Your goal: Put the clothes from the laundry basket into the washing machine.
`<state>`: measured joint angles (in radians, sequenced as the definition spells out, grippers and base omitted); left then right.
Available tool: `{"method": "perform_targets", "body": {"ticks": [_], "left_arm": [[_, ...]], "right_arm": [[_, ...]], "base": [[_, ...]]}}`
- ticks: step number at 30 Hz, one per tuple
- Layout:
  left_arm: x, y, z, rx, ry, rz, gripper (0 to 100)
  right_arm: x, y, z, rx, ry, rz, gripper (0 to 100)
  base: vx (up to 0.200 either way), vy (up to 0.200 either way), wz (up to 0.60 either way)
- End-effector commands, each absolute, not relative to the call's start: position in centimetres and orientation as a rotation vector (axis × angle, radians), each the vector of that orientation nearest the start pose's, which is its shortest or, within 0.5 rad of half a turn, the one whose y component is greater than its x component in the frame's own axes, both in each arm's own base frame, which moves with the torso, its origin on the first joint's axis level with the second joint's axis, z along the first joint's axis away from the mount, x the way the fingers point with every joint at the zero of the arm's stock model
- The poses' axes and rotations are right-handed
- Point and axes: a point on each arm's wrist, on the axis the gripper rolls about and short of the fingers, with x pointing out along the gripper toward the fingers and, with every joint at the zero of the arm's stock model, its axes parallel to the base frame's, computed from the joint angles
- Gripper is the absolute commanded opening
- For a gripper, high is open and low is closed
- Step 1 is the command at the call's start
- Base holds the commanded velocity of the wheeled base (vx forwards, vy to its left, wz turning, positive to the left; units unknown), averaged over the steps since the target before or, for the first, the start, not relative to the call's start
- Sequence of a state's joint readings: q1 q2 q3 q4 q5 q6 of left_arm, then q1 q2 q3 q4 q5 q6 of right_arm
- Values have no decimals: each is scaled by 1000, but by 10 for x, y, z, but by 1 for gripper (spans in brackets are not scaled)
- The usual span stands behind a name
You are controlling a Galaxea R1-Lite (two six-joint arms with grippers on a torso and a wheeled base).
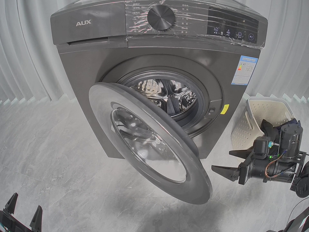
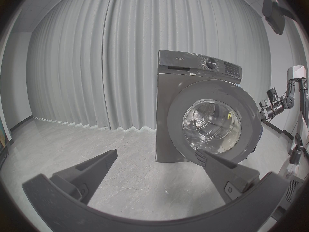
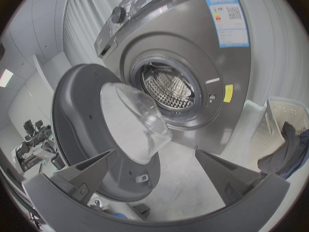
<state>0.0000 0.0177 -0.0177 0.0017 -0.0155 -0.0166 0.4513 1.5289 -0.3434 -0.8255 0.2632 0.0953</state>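
Note:
A grey front-loading washing machine stands ahead with its round door swung wide open toward me. Its steel drum is visible inside. To the machine's right, a cream laundry basket on the floor holds dark clothes. My right gripper hangs open and empty just in front of the basket, pointing left toward the door. The basket and clothes also show in the right wrist view, beside the open fingers. My left gripper is open low at the bottom left, far from the machine.
Pale marble-look floor spreads around the machine, with free room on the left. White pleated curtains hang behind. The open door juts out between my two arms.

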Motion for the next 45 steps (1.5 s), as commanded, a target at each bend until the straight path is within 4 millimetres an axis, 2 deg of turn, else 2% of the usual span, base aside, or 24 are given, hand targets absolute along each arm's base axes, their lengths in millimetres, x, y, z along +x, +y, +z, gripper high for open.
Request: {"method": "perform_targets", "body": {"ticks": [1, 11, 15, 18, 24, 25, 26, 27, 32, 37, 44, 45], "left_arm": [[-23, 0, 76, -17, 0, -17, 100], [-23, 0, 76, -17, 0, -15, 100], [-23, 0, 76, -17, 0, -17, 100], [-23, 0, 76, -17, 0, -15, 100], [-23, 0, 76, -17, 0, -15, 100], [-23, 0, 76, -17, 0, -15, 100], [-23, 0, 76, -17, 0, -15, 100], [-23, 0, 76, -17, 0, -17, 100], [-23, 0, 76, -17, 0, -15, 100], [-23, 0, 76, -17, 0, -15, 100], [-23, 0, 76, -17, 0, -17, 100], [-23, 0, 76, -17, 0, -17, 100]], "right_arm": [[192, 110, 115, 33, 470, 727, 100], [170, 134, 113, 0, 486, 867, 100], [176, 133, 116, 8, 470, 846, 100], [191, 130, 121, 18, 442, 753, 100], [221, 134, 118, 38, 437, 669, 100], [232, 135, 114, 42, 436, 621, 100], [232, 135, 114, 42, 436, 621, 100], [244, 138, 108, 44, 429, 585, 100], [274, 140, 88, 52, 414, 532, 100], [286, 147, 80, 52, 417, 534, 100], [288, 155, 80, 48, 415, 552, 100], [283, 162, 80, 43, 418, 579, 100]], "base": [[0, 0, 0], [0, 0, 0], [0, 0, 0], [-67, 0, 0], [-167, 0, 0], [0, 0, 0], [0, 0, 0], [0, 0, 0], [0, 0, 0], [0, 0, 0], [0, 0, 0], [0, 0, 0]]}}
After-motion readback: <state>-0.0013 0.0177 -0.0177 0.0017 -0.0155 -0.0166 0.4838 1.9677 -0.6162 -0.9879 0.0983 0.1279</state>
